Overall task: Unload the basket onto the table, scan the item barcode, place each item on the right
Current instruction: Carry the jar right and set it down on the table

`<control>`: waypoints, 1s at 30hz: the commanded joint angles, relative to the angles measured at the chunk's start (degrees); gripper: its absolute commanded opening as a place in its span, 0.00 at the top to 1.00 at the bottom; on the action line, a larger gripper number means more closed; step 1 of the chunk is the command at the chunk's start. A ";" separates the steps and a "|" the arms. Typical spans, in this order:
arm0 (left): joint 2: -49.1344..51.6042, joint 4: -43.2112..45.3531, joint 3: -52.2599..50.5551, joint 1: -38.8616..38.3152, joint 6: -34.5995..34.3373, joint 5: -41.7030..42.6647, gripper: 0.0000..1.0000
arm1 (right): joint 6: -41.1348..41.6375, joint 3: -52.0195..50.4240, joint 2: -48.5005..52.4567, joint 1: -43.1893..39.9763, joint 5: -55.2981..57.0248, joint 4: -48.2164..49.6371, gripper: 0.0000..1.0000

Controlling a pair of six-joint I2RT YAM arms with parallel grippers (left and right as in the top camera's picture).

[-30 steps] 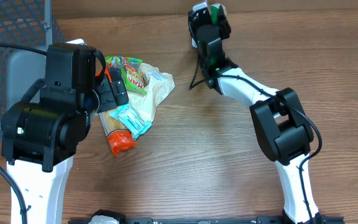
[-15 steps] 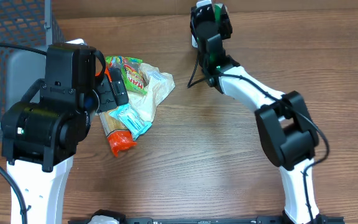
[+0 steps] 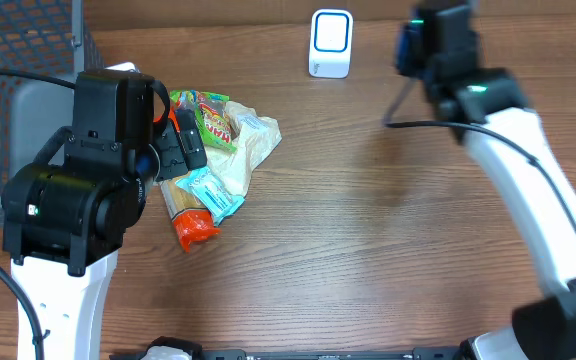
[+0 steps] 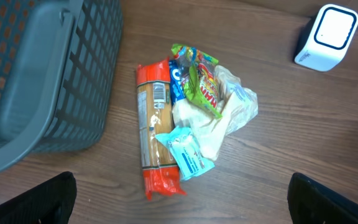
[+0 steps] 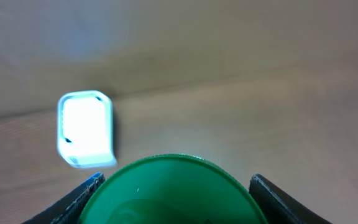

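Round green plastic item point(image 5: 169, 193), clamped in the right gripper point(image 5: 176, 182), has swung right, clear of the white box-shaped scanner point(image 3: 330, 42). Scan pass looks over; next, probably set it down. Left gripper point(image 4: 182, 199) gapes wide and empty above the wooden counter point(image 3: 348, 220).

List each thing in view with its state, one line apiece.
left gripper, open, above the packets, holding nothing
right gripper, shut on the green round item
green round item, gripped, off the table
scanner, standing on the table
packets, piled on the table, ungripped
basket, upright beside the packets
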 commanded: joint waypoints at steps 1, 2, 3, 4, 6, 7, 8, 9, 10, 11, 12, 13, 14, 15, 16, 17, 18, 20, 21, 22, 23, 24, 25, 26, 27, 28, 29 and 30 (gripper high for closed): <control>0.28 -0.02 0.02 -0.04 -0.59 -0.96 0.00 | 10.43 0.66 -3.02 -5.29 -3.30 -6.99 0.90; 0.28 -0.02 0.02 -0.04 -0.59 -0.98 0.00 | 11.61 0.66 -3.26 -7.06 -3.61 -10.03 0.90; 0.28 -0.02 0.02 -0.04 -0.57 -0.96 0.00 | 13.35 0.66 -3.32 -9.07 -3.69 -13.51 0.92; 0.31 -0.02 0.02 -0.04 -0.59 -0.96 0.00 | 14.93 0.63 -3.30 -10.80 -3.72 -16.20 0.94; 0.28 -0.02 0.02 -0.04 -0.59 -0.96 0.00 | 18.16 0.22 -2.86 -14.49 -3.76 -20.50 0.96; 0.28 -0.02 0.02 -0.04 -0.59 -0.96 0.00 | 19.47 -0.31 -2.78 -16.11 -3.78 -21.79 0.96; 0.28 -0.02 0.02 -0.04 -0.59 -0.96 0.00 | 20.55 -1.27 -2.78 -17.94 -4.31 -22.53 0.96; 0.28 -0.02 0.02 -0.04 -0.59 -0.96 0.00 | 20.74 -2.23 -2.78 -19.47 -5.33 -22.69 0.96; 0.28 -0.02 0.02 -0.04 -0.59 -0.96 0.00 | 20.74 -3.39 -2.78 -21.11 -6.86 -22.47 0.96; 0.28 -0.02 0.02 -0.04 -0.59 -0.96 0.00 | 20.72 -4.63 -2.78 -22.34 -8.07 -21.86 0.96; 0.28 -0.02 0.02 -0.04 -0.59 -0.96 0.00 | 20.72 -5.95 -2.78 -23.45 -8.92 -21.07 0.96; 0.28 -0.02 0.02 -0.04 -0.59 -0.96 0.00 | 20.72 -7.43 -2.78 -24.70 -9.57 -20.26 0.96; 0.28 -0.02 0.02 -0.04 -0.57 -0.96 0.00 | 20.72 -9.20 -2.78 -25.75 -9.84 -18.97 0.96; 0.28 -0.02 0.02 -0.04 -0.57 -0.96 0.00 | 20.70 -10.58 -2.78 -26.45 -10.27 -17.84 0.96; 0.28 -0.02 0.02 -0.04 -0.59 -0.96 0.00 | 20.59 -12.26 -2.78 -27.39 -11.08 -16.41 0.96; 0.28 -0.02 0.02 -0.04 -0.59 -0.96 0.00 | 20.24 -13.75 -2.78 -28.06 -11.74 -15.06 0.96; 0.28 -0.02 0.02 -0.04 -0.59 -0.96 0.00 | 19.67 -15.47 -2.78 -28.74 -12.52 -13.29 0.96; 0.28 -0.02 0.02 -0.04 -0.57 -0.96 0.00 | 18.69 -18.16 -2.75 -29.57 -12.72 -10.16 0.96; 0.28 -0.02 0.02 -0.04 -0.59 -0.96 0.00 | 18.45 -19.71 -2.75 -29.86 -12.61 -8.52 0.96; 0.28 -0.02 0.02 -0.04 -0.59 -0.96 0.00 | 18.32 -21.14 -2.75 -30.12 -12.48 -7.13 0.96; 0.31 -0.02 0.02 -0.04 -0.59 -0.96 0.00 | 18.27 -22.47 -2.75 -30.34 -12.46 -5.73 0.96; 0.28 -0.02 0.02 -0.04 -0.59 -0.96 0.00 | 18.27 -23.82 -2.75 -30.47 -12.46 -4.24 0.96; 0.28 -0.02 0.02 -0.04 -0.59 -0.96 0.00 | 18.18 -25.18 -2.69 -30.58 -12.46 -2.56 0.96; 0.28 -0.02 0.02 -0.04 -0.59 -0.96 0.00 | 17.77 -26.71 -2.67 -30.58 -12.50 -0.55 0.96; 0.28 -0.02 0.02 -0.04 -0.59 -0.96 0.00 | 17.27 -28.11 -2.67 -30.58 -12.48 1.42 0.96; 0.28 -0.02 0.02 -0.04 -0.59 -0.96 0.00 | 17.00 -29.07 -2.67 -30.56 -12.48 2.73 0.96; 0.28 -0.02 0.02 -0.04 -0.59 -0.96 0.00 | 16.92 -29.94 -2.67 -30.56 -12.41 3.87 0.96; 0.28 -0.02 0.02 -0.04 -0.59 -0.96 0.00 | 16.28 -30.93 -2.67 -30.56 -12.26 5.25 0.96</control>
